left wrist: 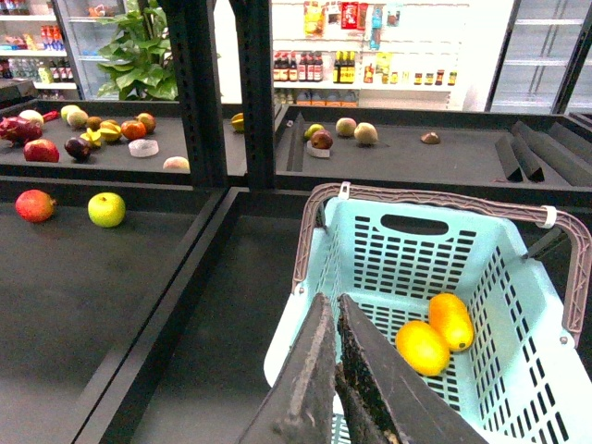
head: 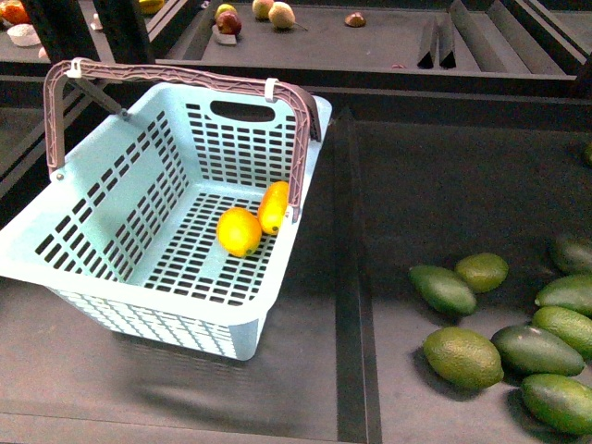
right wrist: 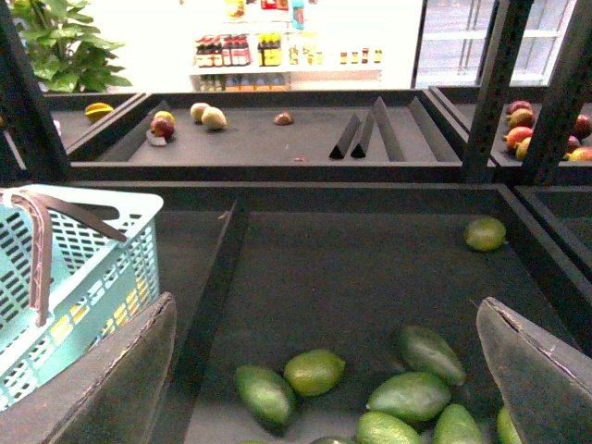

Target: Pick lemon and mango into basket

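The light aqua basket [head: 139,287] stands on the dark shelf at the left, its brown handles [head: 305,120] raised. On its slotted floor the round yellow lemon [head: 239,231] lies against the longer orange-yellow mango [head: 274,206]. Neither arm shows in the front view. In the left wrist view my left gripper [left wrist: 330,301] is shut and empty, hovering by the basket's near rim [left wrist: 277,347], with the lemon [left wrist: 422,347] and mango [left wrist: 451,320] beyond it. My right gripper [right wrist: 324,305] is open and empty above the green fruits, and the basket [right wrist: 102,250] sits off to one side.
Several dark green oval fruits [head: 462,356] lie in the right compartment, also seen as green fruits [right wrist: 314,370] under the right gripper. A raised divider [head: 351,277] separates them from the basket. Assorted fruit [head: 228,20] sits on the back shelf. A green apple [left wrist: 106,209] and a red fruit [left wrist: 34,204] lie in the far-left bin.
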{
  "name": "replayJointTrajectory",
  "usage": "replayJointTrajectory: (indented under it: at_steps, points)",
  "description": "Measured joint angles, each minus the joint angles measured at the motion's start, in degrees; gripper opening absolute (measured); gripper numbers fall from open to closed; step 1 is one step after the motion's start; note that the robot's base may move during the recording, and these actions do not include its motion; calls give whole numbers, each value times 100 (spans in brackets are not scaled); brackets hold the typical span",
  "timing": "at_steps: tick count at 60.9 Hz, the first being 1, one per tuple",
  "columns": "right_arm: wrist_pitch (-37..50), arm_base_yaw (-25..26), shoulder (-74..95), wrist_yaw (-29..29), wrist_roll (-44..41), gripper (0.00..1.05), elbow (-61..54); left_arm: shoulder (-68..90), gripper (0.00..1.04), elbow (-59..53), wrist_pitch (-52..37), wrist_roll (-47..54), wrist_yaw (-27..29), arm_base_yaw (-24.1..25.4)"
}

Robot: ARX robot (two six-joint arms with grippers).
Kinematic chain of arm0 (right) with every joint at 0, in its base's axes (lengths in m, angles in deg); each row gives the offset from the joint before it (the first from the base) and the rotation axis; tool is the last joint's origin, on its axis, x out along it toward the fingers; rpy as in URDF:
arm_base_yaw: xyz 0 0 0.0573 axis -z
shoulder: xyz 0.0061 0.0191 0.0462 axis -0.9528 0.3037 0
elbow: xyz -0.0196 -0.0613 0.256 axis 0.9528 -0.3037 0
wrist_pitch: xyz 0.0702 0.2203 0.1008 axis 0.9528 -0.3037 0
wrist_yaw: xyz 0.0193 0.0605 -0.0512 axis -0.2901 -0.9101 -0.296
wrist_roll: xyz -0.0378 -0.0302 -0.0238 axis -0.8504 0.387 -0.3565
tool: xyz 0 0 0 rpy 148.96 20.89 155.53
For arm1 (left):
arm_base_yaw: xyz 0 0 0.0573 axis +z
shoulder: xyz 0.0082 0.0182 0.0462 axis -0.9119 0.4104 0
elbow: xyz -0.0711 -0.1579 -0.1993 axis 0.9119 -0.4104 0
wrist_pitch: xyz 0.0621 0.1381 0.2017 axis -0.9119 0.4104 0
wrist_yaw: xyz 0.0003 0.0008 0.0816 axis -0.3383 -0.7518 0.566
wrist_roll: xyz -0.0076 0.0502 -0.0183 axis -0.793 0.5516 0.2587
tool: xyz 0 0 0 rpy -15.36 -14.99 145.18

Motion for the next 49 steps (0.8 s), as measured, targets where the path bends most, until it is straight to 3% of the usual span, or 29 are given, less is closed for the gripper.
replayJointTrajectory:
  at_steps: [13, 39, 49]
  points:
    - [0, 0, 0, 0, 0, 96, 0, 0, 5, 0, 0, -2, -2, 0]
    - [0, 0, 0, 0, 0, 96, 0, 0, 97, 0, 0, 0, 0, 0]
    - [0, 0, 0, 0, 0, 96, 0, 0, 98, 0, 0, 11, -2, 0]
